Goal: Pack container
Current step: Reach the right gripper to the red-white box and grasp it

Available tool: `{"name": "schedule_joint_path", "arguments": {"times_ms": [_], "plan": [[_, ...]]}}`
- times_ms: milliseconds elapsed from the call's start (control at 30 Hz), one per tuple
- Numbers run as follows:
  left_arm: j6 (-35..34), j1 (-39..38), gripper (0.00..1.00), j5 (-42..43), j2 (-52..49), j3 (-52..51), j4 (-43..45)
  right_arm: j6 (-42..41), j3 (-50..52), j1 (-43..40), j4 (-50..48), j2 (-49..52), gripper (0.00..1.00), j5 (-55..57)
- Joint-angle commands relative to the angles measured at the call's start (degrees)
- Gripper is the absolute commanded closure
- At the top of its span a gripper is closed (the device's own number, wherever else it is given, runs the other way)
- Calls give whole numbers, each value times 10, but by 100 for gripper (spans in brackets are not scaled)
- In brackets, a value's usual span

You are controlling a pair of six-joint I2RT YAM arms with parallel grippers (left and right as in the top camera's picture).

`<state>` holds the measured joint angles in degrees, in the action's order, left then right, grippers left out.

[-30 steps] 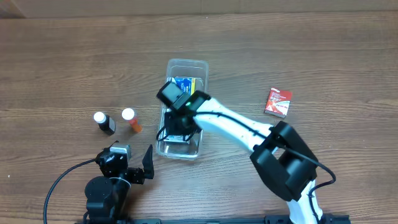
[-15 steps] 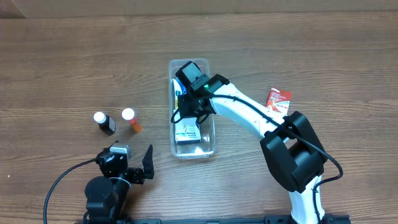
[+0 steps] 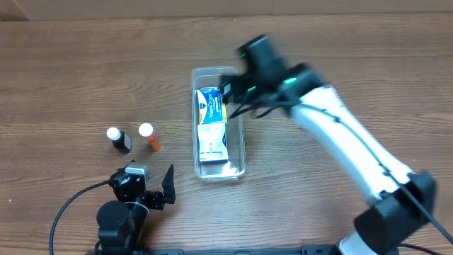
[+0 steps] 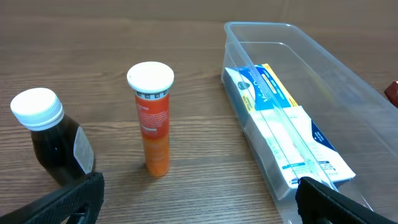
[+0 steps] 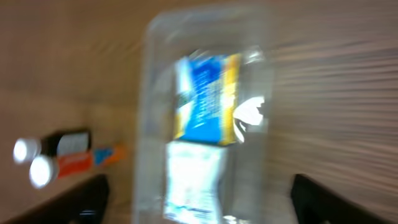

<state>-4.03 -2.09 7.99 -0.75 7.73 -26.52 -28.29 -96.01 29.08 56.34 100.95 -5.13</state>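
Right arm (image 3: 340, 138) swung off container (image 3: 216, 76) since half-second back, now blurred beside its far right corner; container lies mid bench (image 3: 354, 42), blue box (image 3: 210, 105) and white box (image 3: 212, 144) inside. Left wrist: I read left fingers (image 4: 68, 199) spread, empty, container ahead to right. Right wrist: right fingers (image 5: 336, 202) released, wide apart; container ahead between them, blurred.

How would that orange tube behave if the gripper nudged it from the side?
The orange tube stands upright, tall and narrow on a small base, so it would probably tip rather than slide. Being round, it would likely then roll on the table. Its smooth sides may slip in a loose grip.
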Motion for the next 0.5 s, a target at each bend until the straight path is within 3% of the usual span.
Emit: {"name": "schedule_joint_path", "arguments": {"times_ms": [0, 67, 167, 467], "plan": [[11, 7, 0, 5, 4, -2, 2, -21, -8, -117, 37, -3, 0, 25], [11, 7, 0, 5, 4, -2, 2, -16, -7, -188, 79, 14, 0, 25], [11, 7, 0, 5, 4, -2, 2, -9, -1, -229, 99, 35, 0, 27], [11, 7, 0, 5, 4, -2, 2, 6, 16, -242, 94, 114, 0, 122]]}}
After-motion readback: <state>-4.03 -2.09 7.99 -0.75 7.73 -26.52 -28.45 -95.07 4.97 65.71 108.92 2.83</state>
